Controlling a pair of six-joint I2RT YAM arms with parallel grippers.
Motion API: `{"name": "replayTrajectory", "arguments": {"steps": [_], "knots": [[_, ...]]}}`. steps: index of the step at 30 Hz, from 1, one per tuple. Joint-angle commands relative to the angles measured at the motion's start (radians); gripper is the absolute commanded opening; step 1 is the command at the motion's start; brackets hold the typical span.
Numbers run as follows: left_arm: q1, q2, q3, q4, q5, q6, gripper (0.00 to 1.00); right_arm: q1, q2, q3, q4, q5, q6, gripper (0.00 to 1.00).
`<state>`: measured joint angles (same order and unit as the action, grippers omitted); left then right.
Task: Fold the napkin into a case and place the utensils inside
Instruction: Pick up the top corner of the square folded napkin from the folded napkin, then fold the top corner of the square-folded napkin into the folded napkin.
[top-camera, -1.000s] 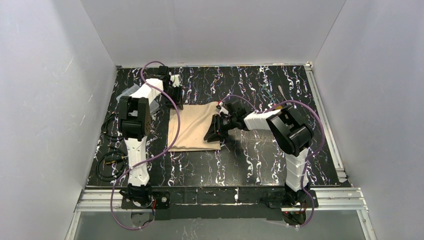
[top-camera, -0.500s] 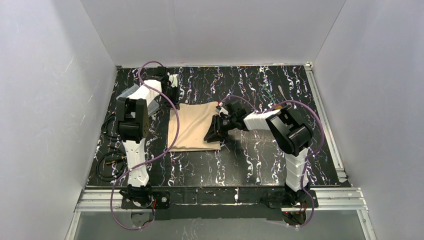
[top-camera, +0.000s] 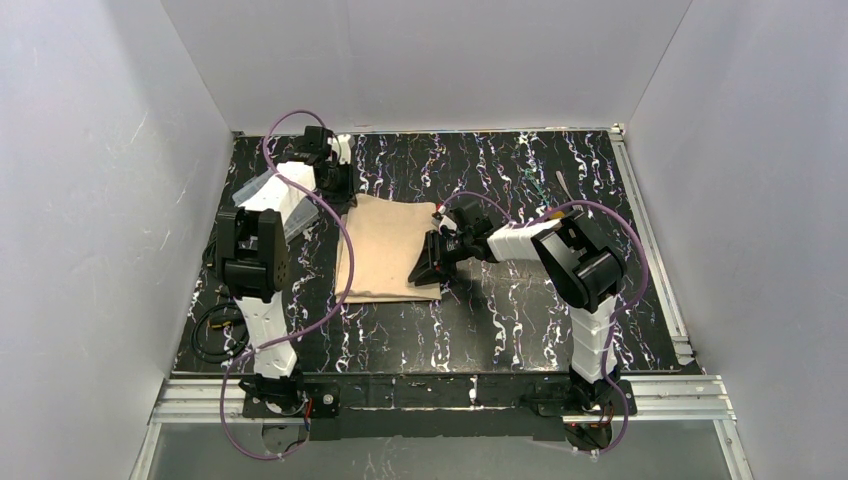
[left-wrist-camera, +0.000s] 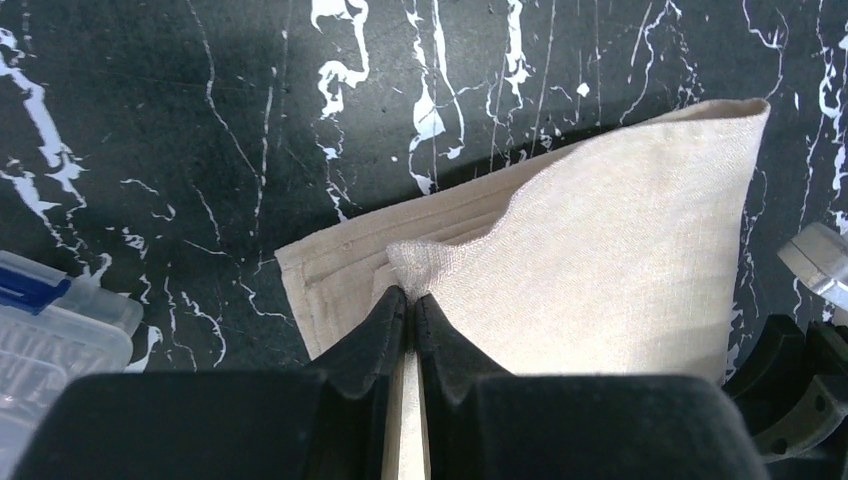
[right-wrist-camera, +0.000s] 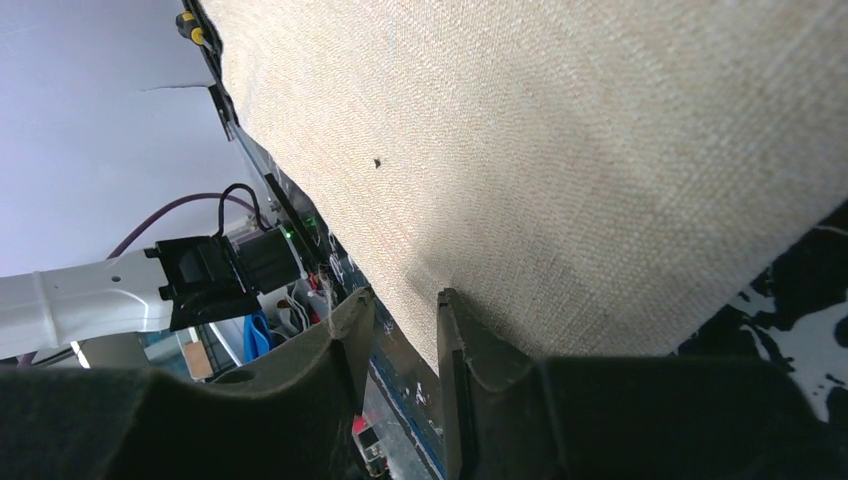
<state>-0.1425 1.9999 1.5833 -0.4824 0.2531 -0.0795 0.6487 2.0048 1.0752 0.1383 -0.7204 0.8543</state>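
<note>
Napkin (top-camera: 385, 250) first: where does it lie?

On the black marbled bench (top-camera: 500, 330), left of the middle, folded over on itself into a tan patch, with one claw at each side of it.

And the left claw (left-wrist-camera: 410, 300)?

It is at the napkin's far left corner. Its fingers are clenched together, and a small bunch of the upper layer is gathered between the tips. The hemmed lower layer lies flat on the bench underneath and shows beyond the fold. A clear plastic box (left-wrist-camera: 50, 320) sits just to that claw's left, apart from the cloth.

And the right claw (right-wrist-camera: 405, 310)?

It is down at the napkin's right edge, towards the near corner. From the wrist camera the fingers stand a little apart, astride the cloth's edge, and the weave puckers slightly just ahead of them. I cannot tell whether they are pinching it or only sitting around it.

Is the napkin lifted anywhere?

It rises a little at the pinched left corner. From above, the rest looks to be lying on the bench.
</note>
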Motion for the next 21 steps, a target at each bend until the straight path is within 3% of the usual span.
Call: {"name": "replayTrajectory", "arguments": {"steps": [1, 9, 18, 21], "knots": [[-0.013, -0.082, -0.039, 0.003, 0.059, 0.029, 0.04, 0.005, 0.013, 0.012, 0.019, -0.010, -0.008, 0.39], [-0.047, -0.162, -0.102, -0.023, 0.161, 0.075, 0.05, -0.030, -0.048, 0.110, -0.019, -0.041, 0.001, 0.44], [-0.099, -0.207, -0.149, -0.065, 0.272, 0.100, 0.05, -0.209, 0.000, 0.274, -0.219, 0.043, -0.060, 0.40], [-0.124, -0.216, -0.177, -0.068, 0.289, 0.094, 0.05, -0.247, 0.005, 0.308, -0.236, 0.063, -0.056, 0.43]]}}
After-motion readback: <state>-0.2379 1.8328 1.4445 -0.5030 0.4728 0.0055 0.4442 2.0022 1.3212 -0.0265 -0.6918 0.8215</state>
